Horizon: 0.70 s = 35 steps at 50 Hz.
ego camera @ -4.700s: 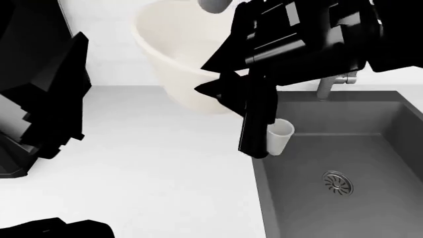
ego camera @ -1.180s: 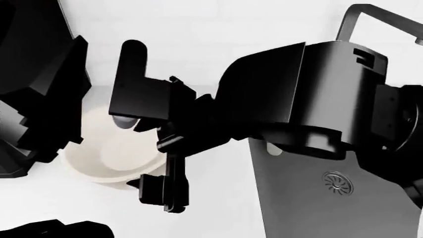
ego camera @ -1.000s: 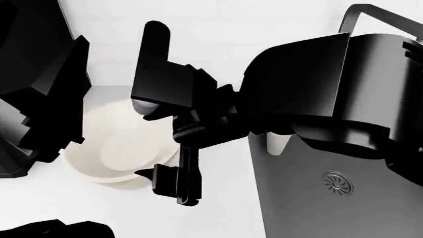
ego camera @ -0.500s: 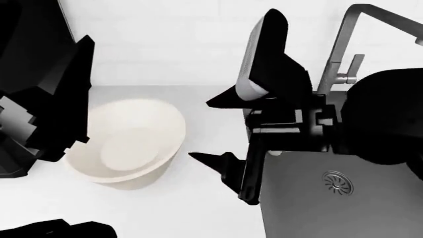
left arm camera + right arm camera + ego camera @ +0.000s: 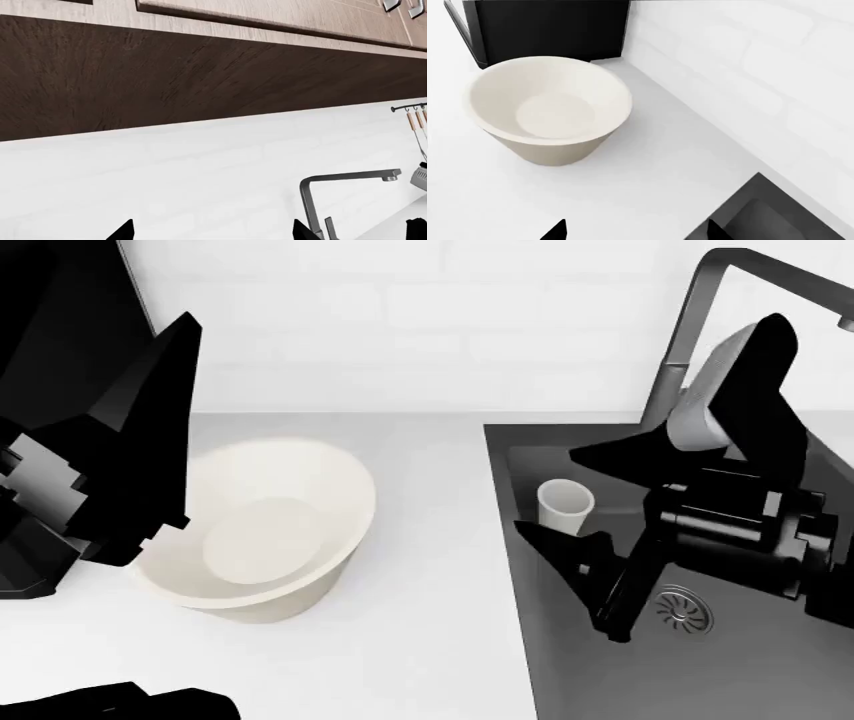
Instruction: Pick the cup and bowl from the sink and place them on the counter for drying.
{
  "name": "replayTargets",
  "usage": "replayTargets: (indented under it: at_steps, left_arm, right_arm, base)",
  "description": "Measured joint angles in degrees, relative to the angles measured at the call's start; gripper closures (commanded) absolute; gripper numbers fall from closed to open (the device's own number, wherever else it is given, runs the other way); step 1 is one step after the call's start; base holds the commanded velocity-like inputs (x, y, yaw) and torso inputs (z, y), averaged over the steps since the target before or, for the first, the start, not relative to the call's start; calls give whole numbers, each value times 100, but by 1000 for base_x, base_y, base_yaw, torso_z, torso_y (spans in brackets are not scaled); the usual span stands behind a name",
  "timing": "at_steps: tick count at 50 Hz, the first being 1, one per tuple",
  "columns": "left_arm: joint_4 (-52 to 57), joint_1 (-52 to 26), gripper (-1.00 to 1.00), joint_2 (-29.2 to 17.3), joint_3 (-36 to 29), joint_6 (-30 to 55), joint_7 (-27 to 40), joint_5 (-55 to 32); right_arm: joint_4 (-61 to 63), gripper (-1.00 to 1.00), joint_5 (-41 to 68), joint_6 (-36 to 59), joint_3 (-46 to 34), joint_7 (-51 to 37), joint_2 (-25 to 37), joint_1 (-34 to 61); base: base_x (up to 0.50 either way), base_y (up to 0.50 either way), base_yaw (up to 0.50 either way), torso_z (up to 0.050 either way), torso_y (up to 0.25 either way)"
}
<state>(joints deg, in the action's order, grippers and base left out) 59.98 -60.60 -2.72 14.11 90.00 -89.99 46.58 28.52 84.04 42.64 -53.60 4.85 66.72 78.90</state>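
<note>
The right gripper [image 5: 594, 530], a blocky matte-black assembly with wedge-shaped fingers, hangs over the sink [image 5: 747, 670] with its two fingers spread wide and nothing between them. One finger [image 5: 727, 390] rises in front of the faucet [image 5: 694, 310]; the other reaches low over the basin near the round slotted drain [image 5: 683, 606]. The cup [image 5: 565, 508], a small plain white tapered tumbler, stands upright inside the sink near its back left corner, in the gap between the spread fingers as the head view shows it; it looks untouched, though depth there is hard to judge.

The sink is a rectangular dark grey matte basin, and the faucet is a tall angular grey metal tube bent at sharp corners.

The left gripper [image 5: 134, 470] sits at the left of the head view as a jagged black mass raised above the counter [image 5: 427, 640]. In the left wrist view only two dark fingertips [image 5: 123, 231] show, set far apart, with nothing between them.

The bowl [image 5: 260, 530] rests upright on the smooth white counter, well left of the sink. It is cream-white and deep, with a flat round base and flaring sides, free of both grippers. Behind it runs a white tiled wall [image 5: 400, 330], and the right wrist view shows a black boxy appliance [image 5: 547, 27] beyond the bowl.
</note>
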Motion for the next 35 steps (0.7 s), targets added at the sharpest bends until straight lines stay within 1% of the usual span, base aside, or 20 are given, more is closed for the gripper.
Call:
replayTargets:
  at_steps: [7, 15, 24, 35]
  left_arm:
    - [0, 2, -100, 9, -16, 0, 0, 12]
    - [0, 0, -100, 21, -34, 0, 0, 24]
    - [0, -1, -100, 33, -53, 0, 0, 35]
    - [0, -8, -100, 47, -78, 0, 0, 53]
  right_arm:
    - [-35, -100, 14, -138, -24, -262, 289, -276]
    - [-151, -100, 56, 10, -121, -565, 385, -423]
    - [-433, -100, 76, 172, -237, -971, 262, -529]
    - [-838, -100, 63, 320, -328, -1471, -57, -543]
  base:
    - [0, 0, 0, 0, 0]
    - [0, 0, 0, 0, 0]
    - [0, 0, 0, 0, 0]
    - [0, 0, 0, 0, 0]
